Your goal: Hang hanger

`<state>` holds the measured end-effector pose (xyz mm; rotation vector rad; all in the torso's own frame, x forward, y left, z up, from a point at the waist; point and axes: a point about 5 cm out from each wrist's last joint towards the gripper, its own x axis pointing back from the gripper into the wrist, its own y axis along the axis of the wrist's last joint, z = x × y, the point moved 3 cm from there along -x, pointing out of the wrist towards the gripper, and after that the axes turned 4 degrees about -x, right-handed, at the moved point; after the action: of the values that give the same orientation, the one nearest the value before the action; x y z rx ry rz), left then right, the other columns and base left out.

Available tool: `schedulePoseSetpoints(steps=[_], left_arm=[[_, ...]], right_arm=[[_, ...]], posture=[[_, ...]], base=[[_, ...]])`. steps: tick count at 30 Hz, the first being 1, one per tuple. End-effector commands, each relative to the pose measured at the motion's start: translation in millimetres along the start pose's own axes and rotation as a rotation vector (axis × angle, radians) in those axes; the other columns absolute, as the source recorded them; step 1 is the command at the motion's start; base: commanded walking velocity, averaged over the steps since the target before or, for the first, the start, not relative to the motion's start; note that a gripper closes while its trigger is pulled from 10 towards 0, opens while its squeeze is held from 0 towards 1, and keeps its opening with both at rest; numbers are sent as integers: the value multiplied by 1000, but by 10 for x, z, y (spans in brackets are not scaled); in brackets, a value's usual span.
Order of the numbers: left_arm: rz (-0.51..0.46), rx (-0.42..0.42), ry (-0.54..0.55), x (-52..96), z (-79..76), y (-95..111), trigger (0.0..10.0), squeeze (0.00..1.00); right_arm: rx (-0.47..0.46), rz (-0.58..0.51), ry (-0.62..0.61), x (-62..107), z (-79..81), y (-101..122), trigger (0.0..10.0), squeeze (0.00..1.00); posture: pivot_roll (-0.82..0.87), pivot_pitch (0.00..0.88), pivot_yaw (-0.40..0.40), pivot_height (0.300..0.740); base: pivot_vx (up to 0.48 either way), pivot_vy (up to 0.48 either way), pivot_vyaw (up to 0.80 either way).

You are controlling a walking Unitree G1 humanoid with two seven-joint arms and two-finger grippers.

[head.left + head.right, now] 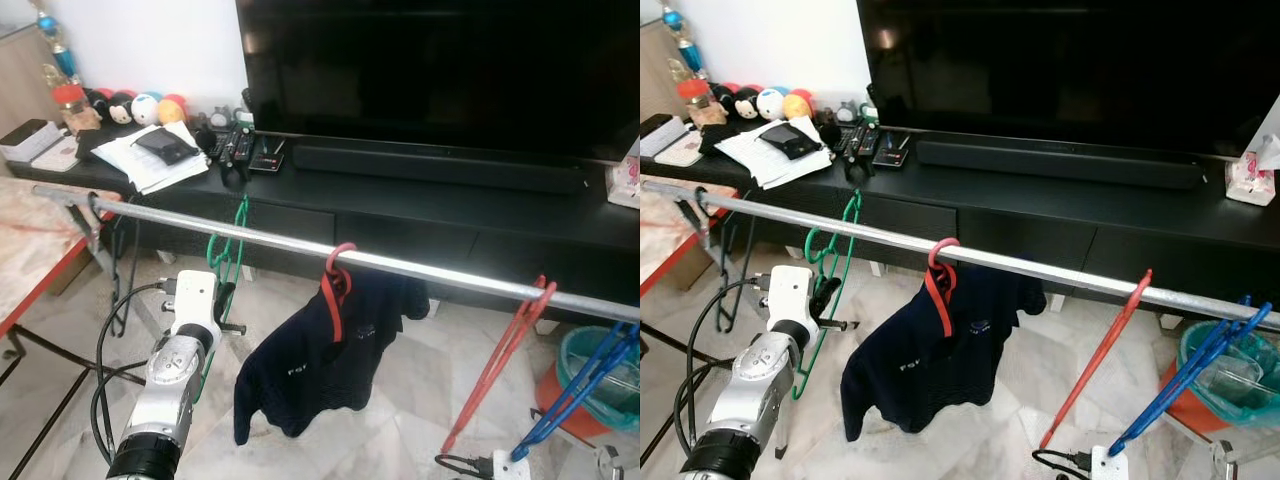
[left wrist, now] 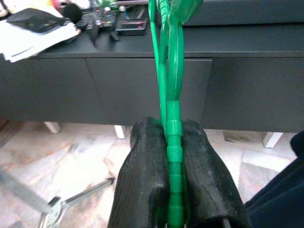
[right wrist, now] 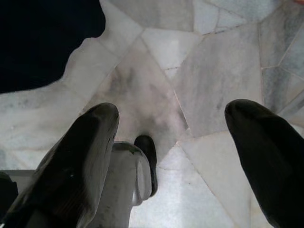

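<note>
Left gripper (image 2: pixel 173 175) clamps the green hanger (image 1: pixel 228 250), long axis near-vertical, hook at the rail (image 1: pixel 420 268); right gripper (image 3: pixel 173 142) gapes wide above bare marble floor (image 3: pixel 213 71).

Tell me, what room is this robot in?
Probably a living room used for drying laundry: a big television stands on a low black cabinet, and a metal rail holds hangers and a dark shirt.

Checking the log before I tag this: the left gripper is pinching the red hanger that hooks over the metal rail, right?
Not quite. The left gripper is shut on the green hanger, as the left wrist view shows. That green hanger is not hooked over the metal rail. The red hanger carries the dark shirt, untouched.
</note>
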<state>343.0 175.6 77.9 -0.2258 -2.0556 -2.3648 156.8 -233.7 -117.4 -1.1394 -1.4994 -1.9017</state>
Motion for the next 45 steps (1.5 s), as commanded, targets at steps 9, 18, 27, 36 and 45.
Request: schedulePoseSetpoints(steps=[9, 18, 27, 36, 45], left_arm=[[-32, 8, -16, 2, -2, 62, 10000, 0], [-4, 16, -118, -23, -135, 28, 10000, 0], [-1, 11, -118, -28, -144, 23, 10000, 0], [1, 25, -67, 60, -75, -116, 10000, 0], [9, -29, -53, 308, -10, -322, 10000, 0]], right_arm=[[-9, 23, -8, 14, -17, -74, 10000, 0], [-10, 22, -8, 14, -15, -74, 10000, 0], [-13, 22, -11, 15, -18, -74, 10000, 0], [-12, 21, -9, 13, -11, -72, 10000, 0], [-11, 22, -9, 14, -11, -77, 10000, 0]], posture=[[-32, 0, 39, 740], [-35, 0, 41, 740], [-33, 0, 39, 740], [-39, 0, 43, 740], [-34, 0, 47, 740]], base=[[0, 0, 0], [0, 0, 0], [0, 0, 0], [0, 0, 0], [0, 0, 0]])
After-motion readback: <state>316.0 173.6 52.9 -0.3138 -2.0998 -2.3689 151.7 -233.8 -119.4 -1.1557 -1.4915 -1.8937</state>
